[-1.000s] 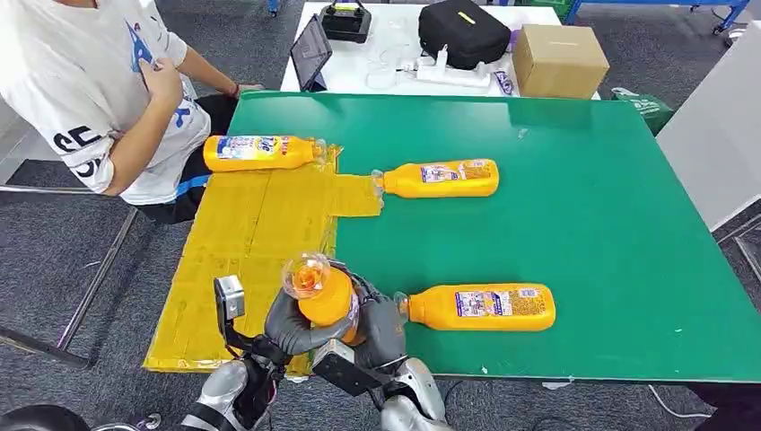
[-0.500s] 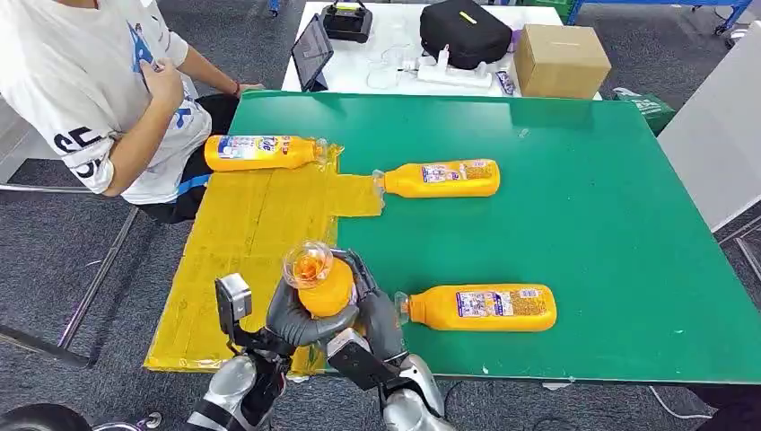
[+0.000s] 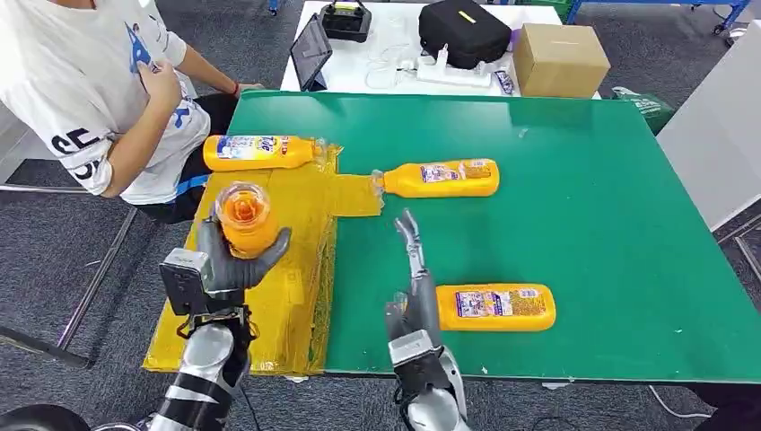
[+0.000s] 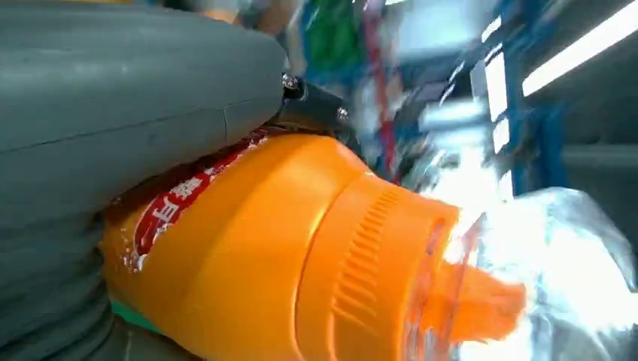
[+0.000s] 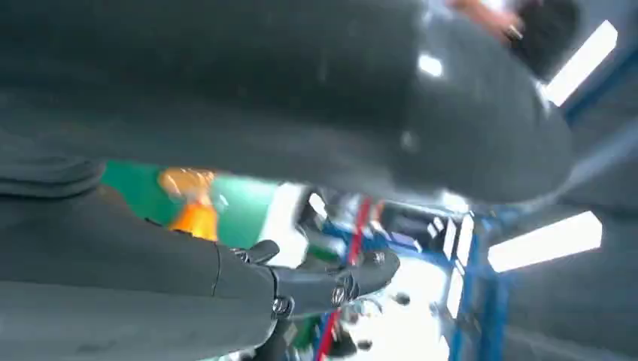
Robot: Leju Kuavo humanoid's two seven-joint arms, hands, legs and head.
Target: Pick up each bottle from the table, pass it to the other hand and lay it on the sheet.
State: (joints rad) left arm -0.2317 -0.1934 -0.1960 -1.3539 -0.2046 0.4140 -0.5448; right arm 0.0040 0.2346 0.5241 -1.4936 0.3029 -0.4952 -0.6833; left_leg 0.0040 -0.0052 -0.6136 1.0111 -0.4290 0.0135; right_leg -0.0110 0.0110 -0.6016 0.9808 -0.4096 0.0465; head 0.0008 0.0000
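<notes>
Left hand: raised over the near left part of the yellow sheet, fingers wrapped around an orange bottle held upright, clear cap toward the camera. The left wrist view shows the same bottle close up, its red-lettered label against the grey thumb and the clear cap over an orange spout.

Right hand: holds nothing, fingers stretched out straight and pointing toward the far side, above the green table just left of the near bottle. The right wrist view shows its dark fingers extended with nothing between them.

Near bottle: orange, lying on its side on the green table near the near edge, cap end toward the right hand, off the sheet.

Middle bottle: orange, lying on its side on the table, cap at the right edge of the sheet's far tab.

Far bottle: orange, lying on its side at the far edge of the sheet, cap pointing right.

Yellow sheet: covers the left side of the table, from the far bottle to the near edge.

Person: white printed T-shirt, seated at the far left corner, one hand at the chest.

White table: beyond the green one; carries a tablet, a black bag and a cardboard box.
</notes>
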